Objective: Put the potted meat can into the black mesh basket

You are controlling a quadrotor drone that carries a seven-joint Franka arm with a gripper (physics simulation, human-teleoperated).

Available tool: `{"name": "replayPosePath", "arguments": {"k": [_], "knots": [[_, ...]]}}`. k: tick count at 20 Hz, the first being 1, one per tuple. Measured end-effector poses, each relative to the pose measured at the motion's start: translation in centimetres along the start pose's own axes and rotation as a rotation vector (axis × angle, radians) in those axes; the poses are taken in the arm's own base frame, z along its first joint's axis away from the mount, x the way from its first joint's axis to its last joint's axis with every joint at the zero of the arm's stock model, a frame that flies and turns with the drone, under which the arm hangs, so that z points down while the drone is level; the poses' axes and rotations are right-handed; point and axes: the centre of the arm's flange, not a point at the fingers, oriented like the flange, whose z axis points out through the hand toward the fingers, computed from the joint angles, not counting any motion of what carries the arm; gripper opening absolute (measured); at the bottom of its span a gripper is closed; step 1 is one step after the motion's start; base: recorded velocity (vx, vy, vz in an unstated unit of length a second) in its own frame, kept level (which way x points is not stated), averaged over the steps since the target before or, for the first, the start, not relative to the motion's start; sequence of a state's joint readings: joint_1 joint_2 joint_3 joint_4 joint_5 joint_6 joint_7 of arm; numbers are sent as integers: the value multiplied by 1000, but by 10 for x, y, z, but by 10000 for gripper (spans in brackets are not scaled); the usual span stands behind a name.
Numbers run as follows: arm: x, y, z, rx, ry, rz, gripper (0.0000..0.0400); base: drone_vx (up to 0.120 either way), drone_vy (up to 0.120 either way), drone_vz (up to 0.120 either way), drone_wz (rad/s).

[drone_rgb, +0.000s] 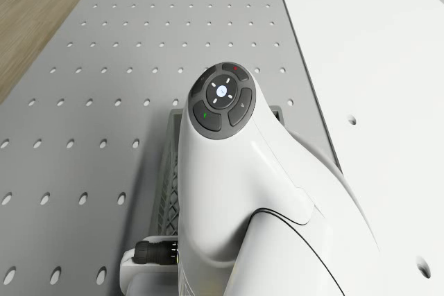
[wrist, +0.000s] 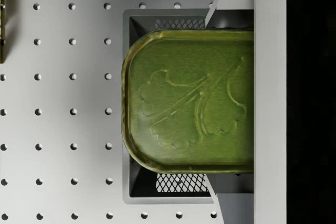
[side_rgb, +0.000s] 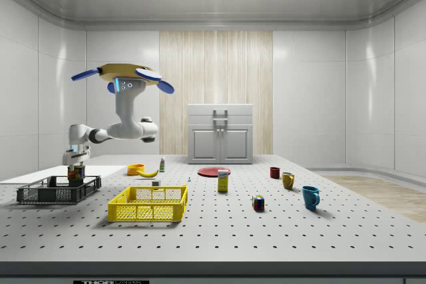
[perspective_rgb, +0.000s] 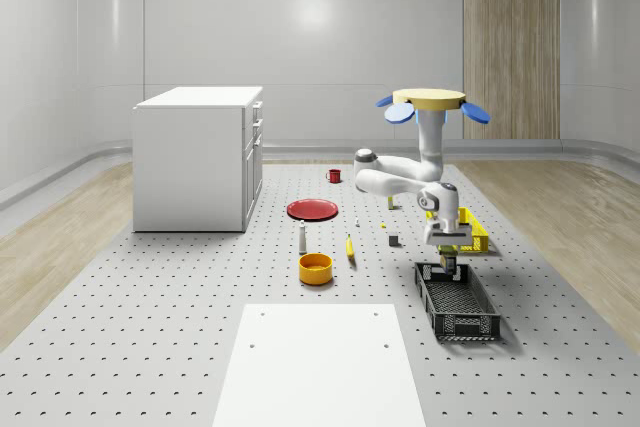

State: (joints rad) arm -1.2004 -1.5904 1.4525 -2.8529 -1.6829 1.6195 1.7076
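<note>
I hover above the table (perspective_rgb: 150, 347), with my arm bent down so my pincer (perspective_rgb: 449, 265) hangs at the far end of the black mesh basket (perspective_rgb: 470, 312). My pincer is clenched on the potted meat can (wrist: 191, 100), which sits right under it, about level with the basket's rim. The yellow basket (perspective_rgb: 478, 232) is close behind my pincer.
</note>
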Motion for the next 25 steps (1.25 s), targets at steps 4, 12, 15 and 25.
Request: {"name": "replayPosePath", "arguments": {"k": [4,12,15,25], "knots": [[0,0,0,0,0,0,291,120,0,-100,0],[0,0,0,0,0,0,291,120,0,-110,0],[0,0,0,0,0,0,291,120,0,0,0],[0,0,-10,3,-5,-7,387,0,0,0,0]]}}
